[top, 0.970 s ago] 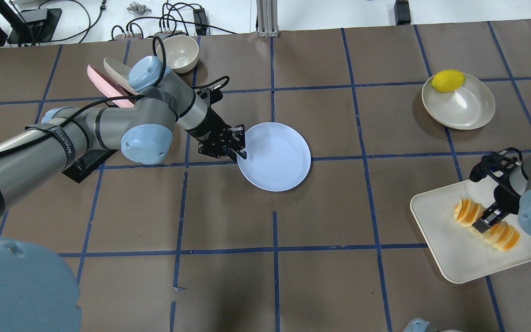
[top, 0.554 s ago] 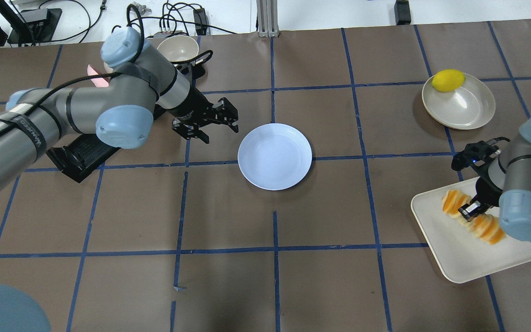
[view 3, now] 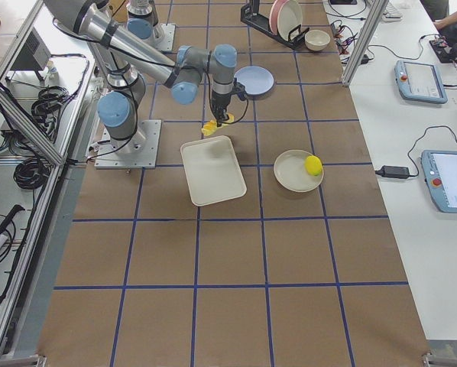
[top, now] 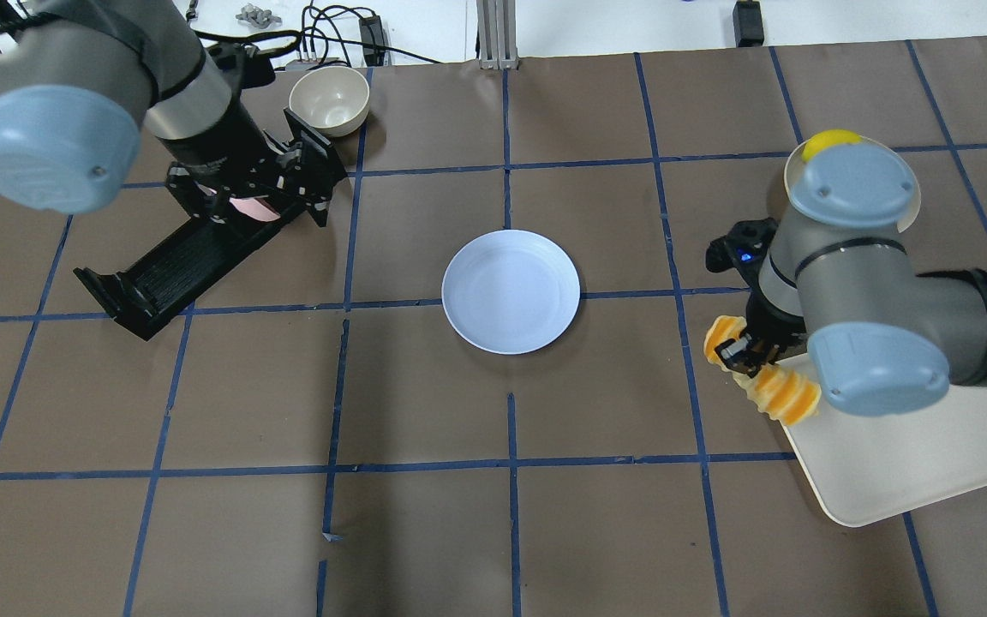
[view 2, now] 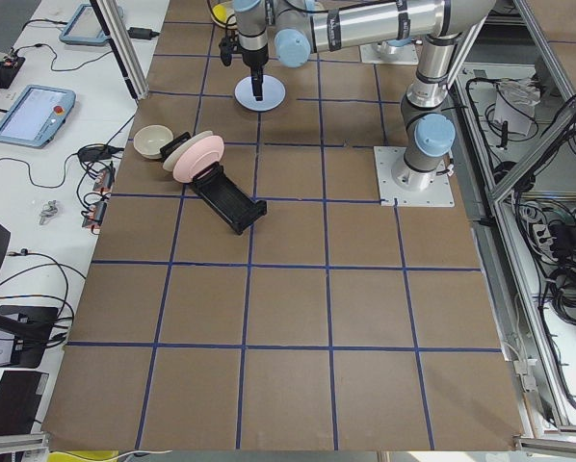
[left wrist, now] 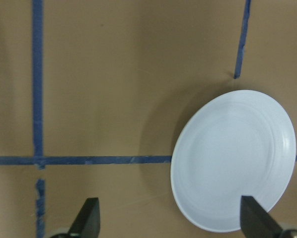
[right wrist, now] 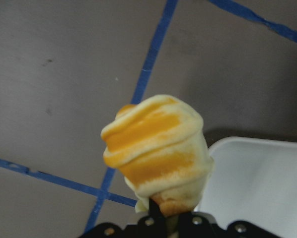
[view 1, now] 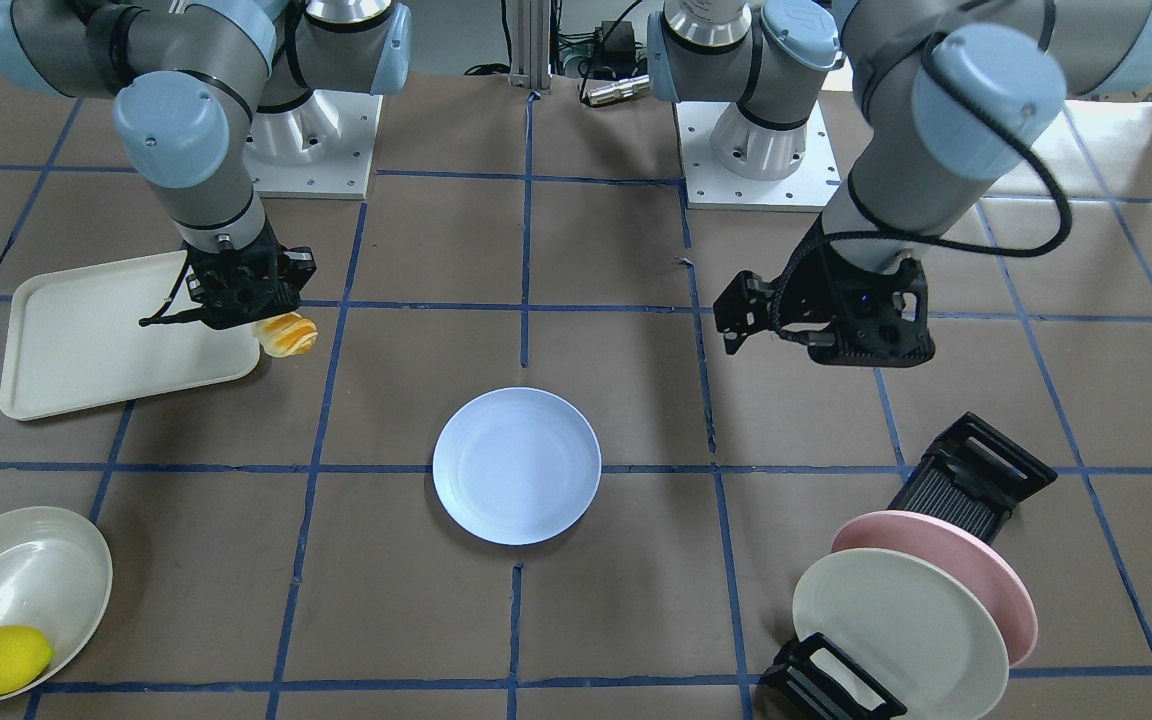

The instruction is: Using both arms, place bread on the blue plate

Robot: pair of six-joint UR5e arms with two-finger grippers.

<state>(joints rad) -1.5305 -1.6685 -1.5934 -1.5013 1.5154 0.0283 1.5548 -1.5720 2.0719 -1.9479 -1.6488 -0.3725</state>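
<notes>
Bread [top: 783, 396] is up in the air. The right end effector [top: 735, 351] has its two fingers clamped on it, nearer one end than the other. The bread hangs over the corner of the white tray [top: 913, 463] and the brown tabletop [top: 425, 514]. The blue plate [top: 511, 291] sits bare in the middle, well apart from the bread. The left end effector [view 1: 744, 315] is on the other side of the plate, up by the black plate rack [top: 168, 266]. Its fingers are wide apart and hold nothing.

What could go wrong? The longer part of the bread sticks out to one side. I think it could tip or slip out on the way and land on the tabletop. If it is let go too high, or over the rim, it could roll off the plate. Nothing holds the plate, so a bump could push it away.

No words or labels can be read anywhere.
</notes>
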